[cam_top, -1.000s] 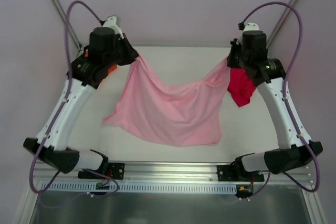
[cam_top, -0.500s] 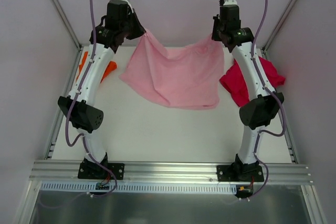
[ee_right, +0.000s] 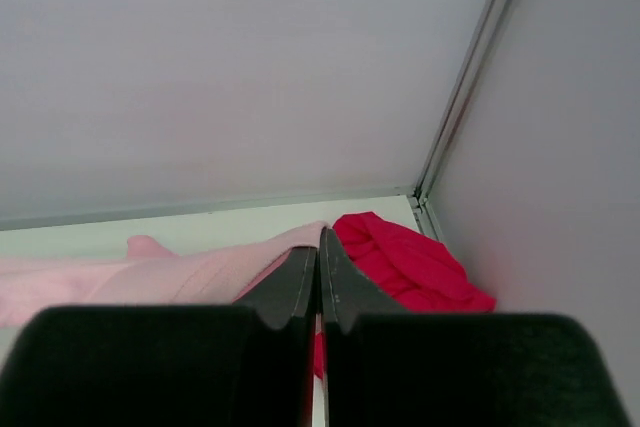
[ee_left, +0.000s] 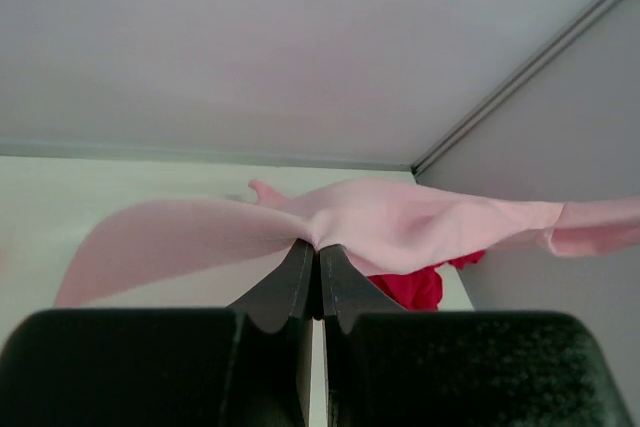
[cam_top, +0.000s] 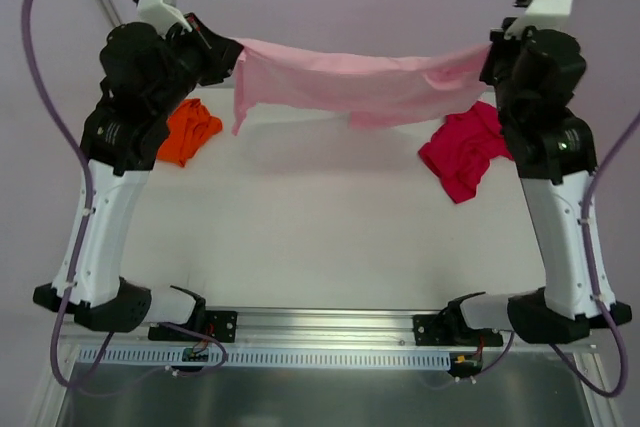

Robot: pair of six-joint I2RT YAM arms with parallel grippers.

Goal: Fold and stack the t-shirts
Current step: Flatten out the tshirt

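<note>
White tabletop [cam_top: 320,247] sits below the left tool [cam_top: 232,55] and right tool [cam_top: 492,52]. Strung between the two tools is the light pink t-shirt [cam_top: 350,82], up in the air above the tabletop. It sags a little midway, and a loose flap hangs just below the left tool. Below the right tool, slightly toward the left tool's side, the crimson t-shirt [cam_top: 465,152] lies crumpled on the tabletop. Under the left tool the orange t-shirt [cam_top: 188,130] is bunched on the tabletop, partly hidden by that arm. Left tool's jaws are pressed together, pinching one end of the light pink t-shirt. Right tool's jaws are likewise closed tight, pinching the other end.
</note>
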